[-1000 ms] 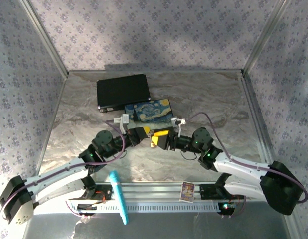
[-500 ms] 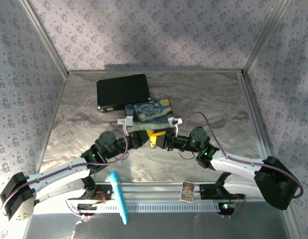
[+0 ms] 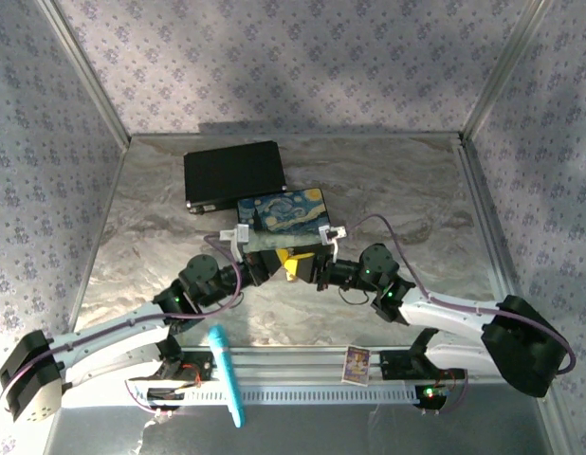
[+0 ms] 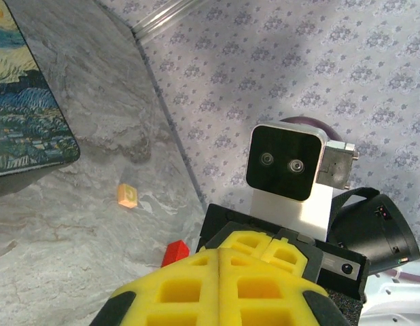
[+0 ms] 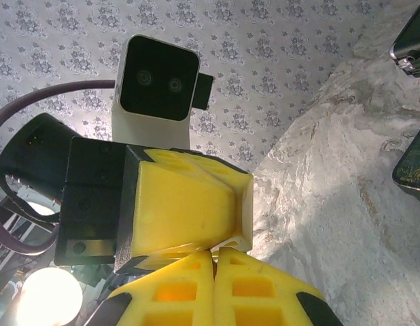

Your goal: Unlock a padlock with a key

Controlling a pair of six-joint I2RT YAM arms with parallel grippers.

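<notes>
- Top external view puts the left gripper (image 3: 288, 263) and the right gripper (image 3: 310, 269) nose to nose at mid-bench, just in front of the near edge of the painted box (image 3: 283, 210). Their long axes lie on nearly one left-to-right line.
- You cannot place the padlock or the key in these pictures. My judgement is that both are hidden at that meeting point, so neither arm is nearer. The coming move turns on lining up the two tips, not on reaching.
- Left wrist view has your own yellow pads (image 4: 189, 288) pressed together along a thin seam, facing the other wrist's camera block. Whether something thin is pinched in that seam, you cannot tell.
- Right wrist view has the right pads (image 5: 251, 288) closed in the same way. The left gripper's pads sit just above them, touching or very nearly so.
- The pads are yellow, soft-looking and moulded in a waffle grid, so they should hold small metal but hide it.
- The bench (image 3: 416, 190) is grey and marbled, with a slight sheen.
- A small tan cube (image 4: 127, 195) and a red block (image 4: 175, 253) lie on the open bench, close by the grippers. A flat black case (image 3: 233, 172) sits behind the painted box.
</notes>
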